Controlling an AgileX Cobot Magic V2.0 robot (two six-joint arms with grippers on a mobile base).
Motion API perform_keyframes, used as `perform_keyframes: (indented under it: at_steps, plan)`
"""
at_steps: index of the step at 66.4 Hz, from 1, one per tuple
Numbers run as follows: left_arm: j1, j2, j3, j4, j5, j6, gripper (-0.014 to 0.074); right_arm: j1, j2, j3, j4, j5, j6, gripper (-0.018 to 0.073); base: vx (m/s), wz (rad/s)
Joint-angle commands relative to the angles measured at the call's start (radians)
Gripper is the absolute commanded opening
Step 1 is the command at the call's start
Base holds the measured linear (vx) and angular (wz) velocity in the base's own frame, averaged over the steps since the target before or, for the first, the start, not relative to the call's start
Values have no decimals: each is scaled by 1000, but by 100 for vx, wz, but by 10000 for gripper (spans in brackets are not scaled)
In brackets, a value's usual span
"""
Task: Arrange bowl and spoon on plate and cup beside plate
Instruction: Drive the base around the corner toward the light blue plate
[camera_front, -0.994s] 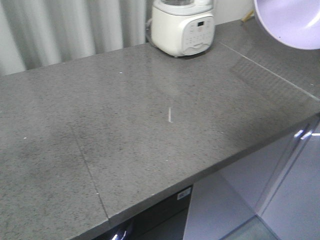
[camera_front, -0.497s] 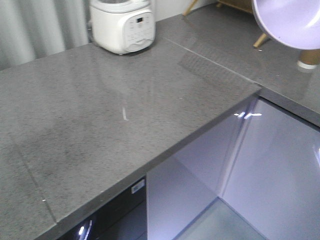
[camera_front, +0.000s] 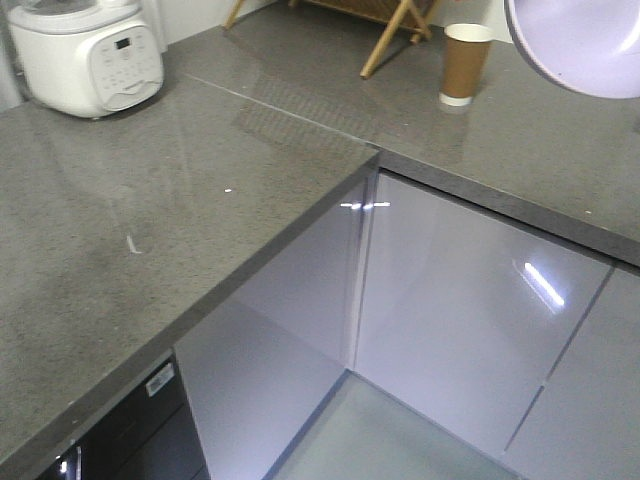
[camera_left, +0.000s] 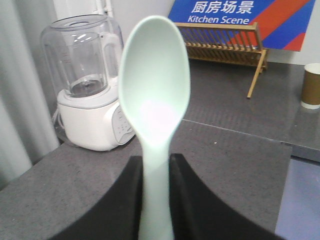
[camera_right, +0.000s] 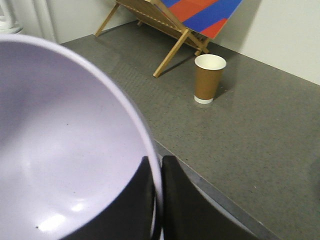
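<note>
The pale mint-green spoon (camera_left: 155, 85) stands upright in the left wrist view, its handle clamped between the black fingers of my left gripper (camera_left: 156, 165). My right gripper (camera_right: 157, 167) is shut on the rim of the lavender bowl (camera_right: 65, 145), which fills the left of that view. The bowl (camera_front: 590, 45) also shows at the top right of the front view, held in the air. The brown paper cup (camera_front: 465, 63) stands upright on the far counter, also seen as the cup (camera_right: 209, 78) and the cup (camera_left: 311, 86). The plate is out of view.
A white blender (camera_front: 85, 55) stands at the back left of the L-shaped grey counter (camera_front: 250, 200). A wooden dish rack (camera_left: 225, 45) with a blue-red sign behind it stands left of the cup. Glossy cabinet fronts (camera_front: 450, 300) drop below the counter's inner corner.
The front view has swung right: the blender slid to the left edge, and the cup and more of the rack came into view. The bowl keeps its place at the top right.
</note>
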Motion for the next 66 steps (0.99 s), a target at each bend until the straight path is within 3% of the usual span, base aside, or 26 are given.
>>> perform_keyframes:
  at_steps: [1,66]
  plan:
    - [-7,-12,-21,0,-70,-15,-6,-1,-16,-30,0,-77,-6,-11,-3,-35]
    - [-7,-12,-21,0,-70,-15,-6,-1,-16,-30,0,-75,-6,-11,-2,-43]
